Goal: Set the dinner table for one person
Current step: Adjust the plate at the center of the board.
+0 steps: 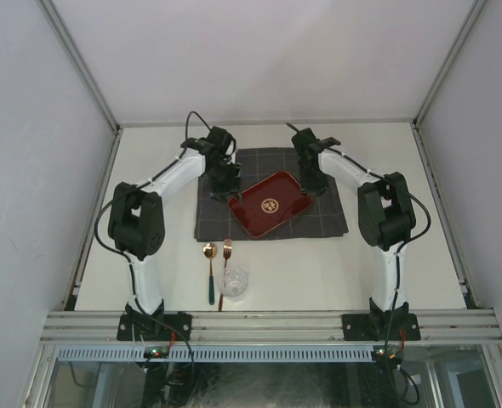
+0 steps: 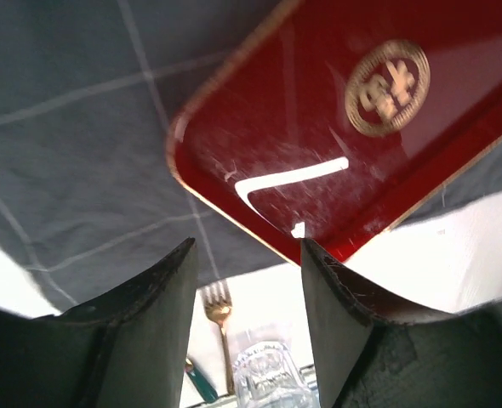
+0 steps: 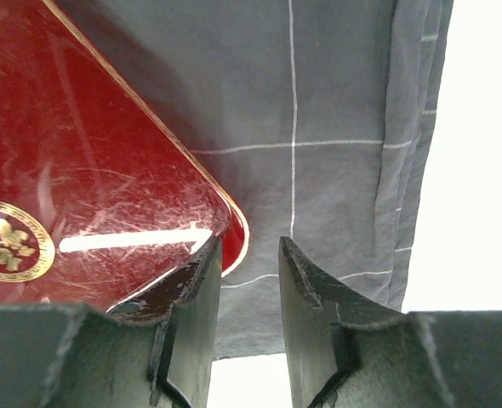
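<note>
The off-white dinner table point(image 1: 319, 263) carries a dark grey checked cloth point(image 1: 213, 217) with a red tray point(image 1: 268, 204) lying askew on it. My left gripper point(image 1: 225, 183) hovers at the tray's left corner. In the left wrist view that gripper point(image 2: 247, 246) is open with nothing between its fingers, and the tray point(image 2: 319, 127) lies just beyond the tips. My right gripper point(image 1: 312, 183) is at the tray's right corner. In the right wrist view it point(image 3: 249, 242) stands open over the cloth point(image 3: 336, 102), and the tray's corner point(image 3: 81, 153) sits beside its left finger, reaching into the gap.
A gold spoon with a teal handle point(image 1: 210, 272), a gold fork point(image 1: 225, 272) and a clear glass point(image 1: 232, 283) lie near the table's front edge, left of centre. White walls close in the back and sides. An aluminium rail point(image 1: 268, 323) runs along the front.
</note>
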Robot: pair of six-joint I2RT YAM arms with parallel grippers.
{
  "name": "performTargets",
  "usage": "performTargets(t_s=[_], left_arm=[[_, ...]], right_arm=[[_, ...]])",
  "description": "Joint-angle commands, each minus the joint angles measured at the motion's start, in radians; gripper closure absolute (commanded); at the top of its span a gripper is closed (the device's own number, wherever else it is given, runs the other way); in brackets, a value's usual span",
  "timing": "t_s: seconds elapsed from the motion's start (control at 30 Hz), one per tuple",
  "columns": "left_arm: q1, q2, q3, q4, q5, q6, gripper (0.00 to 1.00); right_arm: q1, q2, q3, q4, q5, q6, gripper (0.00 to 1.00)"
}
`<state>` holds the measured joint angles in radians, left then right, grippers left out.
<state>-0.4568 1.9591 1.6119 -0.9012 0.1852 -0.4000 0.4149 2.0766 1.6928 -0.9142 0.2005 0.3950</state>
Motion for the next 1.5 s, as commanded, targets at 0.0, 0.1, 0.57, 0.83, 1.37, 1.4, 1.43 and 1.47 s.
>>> performTargets(t_s=[0.0, 0.1, 0.57, 0.83, 1.37, 1.4, 1.43, 1.47], left_arm=[[0.043, 0.058, 0.111, -0.067, -0.042, 0.049, 0.44], [0.063, 0.104, 0.176, -0.095, -0.048, 0.054, 0.44], [0.133, 0.276, 0.32, -0.17, -0.056, 0.055, 0.45], [0.144, 0.297, 0.32, -0.18, -0.056, 0.052, 0.46], [0.143, 0.298, 0.306, -0.181, -0.049, 0.056, 0.49], [0.142, 0.297, 0.303, -0.18, -0.05, 0.055, 0.49], [0.143, 0.297, 0.302, -0.179, -0.048, 0.056, 0.49], [0.142, 0.296, 0.301, -0.179, -0.047, 0.055, 0.5]], right_arm=[[0.006, -0.091, -0.057, 0.057, -0.001, 0.037, 0.68], [0.006, -0.109, -0.105, 0.075, -0.009, 0.045, 0.69], [0.022, -0.094, -0.153, 0.115, -0.04, 0.049, 0.72], [0.032, -0.075, -0.157, 0.125, -0.05, 0.053, 0.72], [0.028, -0.034, -0.16, 0.139, -0.066, 0.059, 0.73], [0.028, -0.032, -0.158, 0.139, -0.067, 0.06, 0.73], [0.027, -0.028, -0.155, 0.14, -0.07, 0.059, 0.73], [0.028, -0.024, -0.152, 0.137, -0.069, 0.06, 0.73]])
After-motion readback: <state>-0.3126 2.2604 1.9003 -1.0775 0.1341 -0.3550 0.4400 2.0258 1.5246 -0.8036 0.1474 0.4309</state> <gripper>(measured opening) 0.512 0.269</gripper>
